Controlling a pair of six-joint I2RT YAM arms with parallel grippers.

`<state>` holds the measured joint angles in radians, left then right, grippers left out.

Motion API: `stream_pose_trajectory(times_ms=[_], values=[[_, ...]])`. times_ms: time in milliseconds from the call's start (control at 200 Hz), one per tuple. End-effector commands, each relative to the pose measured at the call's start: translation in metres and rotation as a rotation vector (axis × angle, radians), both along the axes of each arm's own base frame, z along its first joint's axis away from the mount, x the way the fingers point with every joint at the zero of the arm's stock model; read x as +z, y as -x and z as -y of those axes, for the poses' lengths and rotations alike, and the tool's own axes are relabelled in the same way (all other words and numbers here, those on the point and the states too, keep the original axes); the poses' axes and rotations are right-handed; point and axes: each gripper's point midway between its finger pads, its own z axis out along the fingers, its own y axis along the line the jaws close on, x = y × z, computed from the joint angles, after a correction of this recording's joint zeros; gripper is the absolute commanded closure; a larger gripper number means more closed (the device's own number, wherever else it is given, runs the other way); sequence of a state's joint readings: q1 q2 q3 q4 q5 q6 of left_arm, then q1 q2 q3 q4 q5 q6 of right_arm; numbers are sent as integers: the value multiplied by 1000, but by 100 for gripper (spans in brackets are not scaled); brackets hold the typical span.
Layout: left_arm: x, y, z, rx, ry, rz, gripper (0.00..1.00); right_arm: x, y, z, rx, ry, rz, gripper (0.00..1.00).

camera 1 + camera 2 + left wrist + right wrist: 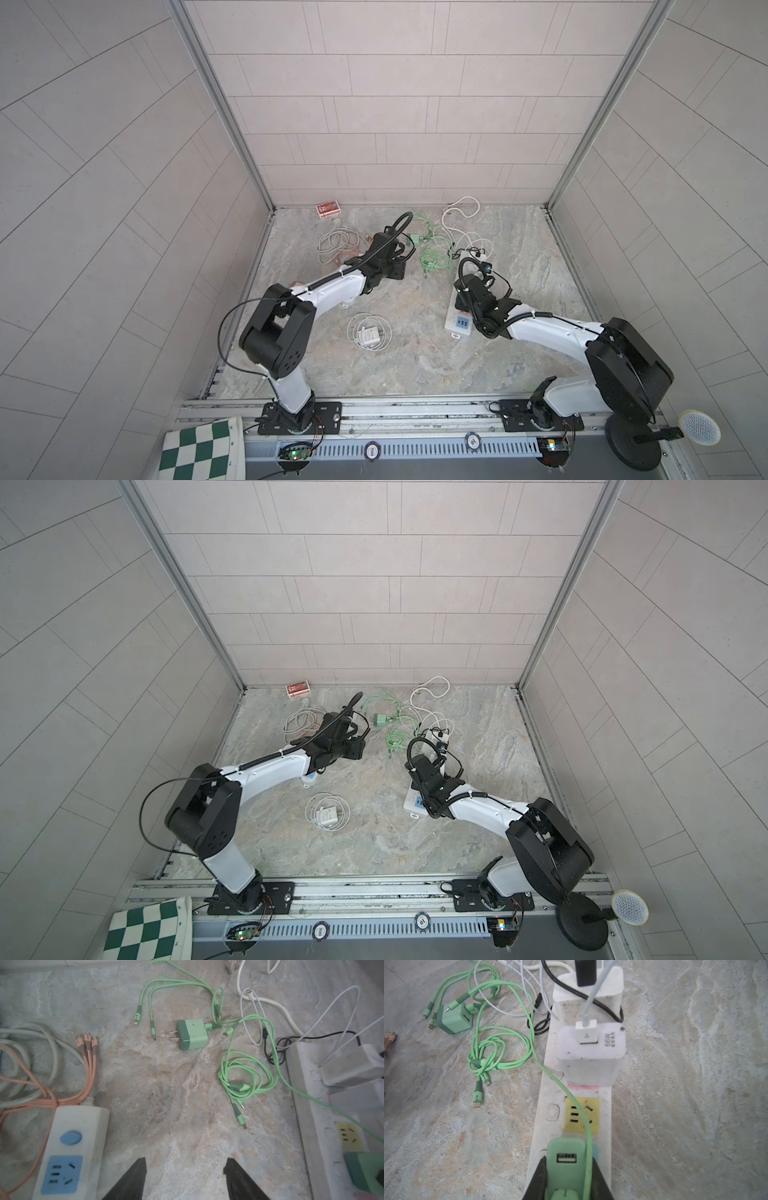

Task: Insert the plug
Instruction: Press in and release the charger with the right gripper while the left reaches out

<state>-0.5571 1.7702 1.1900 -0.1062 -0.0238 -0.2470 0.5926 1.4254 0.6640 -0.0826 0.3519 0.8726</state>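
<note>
Presently, right gripper (568, 1167) pinches boxy pale-green plastic plug (564, 1147) (left gripper (185, 1161) gapes, empty); green cord (579, 1113) draped over yellow socket (593, 1126) may snag.

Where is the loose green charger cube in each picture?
In a top view: green charger cube, far centre.
In a top view: same spot.
Left wrist: ahead of the open left gripper, prongs showing.
Right wrist: off to the side of the white power strip.
Shared landmark: that power strip.
</note>
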Motion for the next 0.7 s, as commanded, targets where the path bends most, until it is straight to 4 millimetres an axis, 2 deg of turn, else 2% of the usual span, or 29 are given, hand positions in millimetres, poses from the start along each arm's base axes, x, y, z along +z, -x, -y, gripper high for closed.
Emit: stream_pose_trajectory(times_ms=[0,85,205,325,505,696], values=[[-7,-16,8,-112,-134,-29,36,-69,55,39,23,119,-328,96],[-16,-32,13,-152,-198,-62,37,-67,53,38,35,113,-325,95],[-20,-57,15,-154,-226,-73,38,-68,53,31,73,80,-354,90],[-19,-87,13,-106,-179,-42,44,-67,55,27,86,53,-349,84],[-13,-128,7,-37,-136,-3,44,-57,55,23,99,18,-318,74],[-8,-164,20,15,-35,50,45,-46,57,23,97,-7,-290,67]])
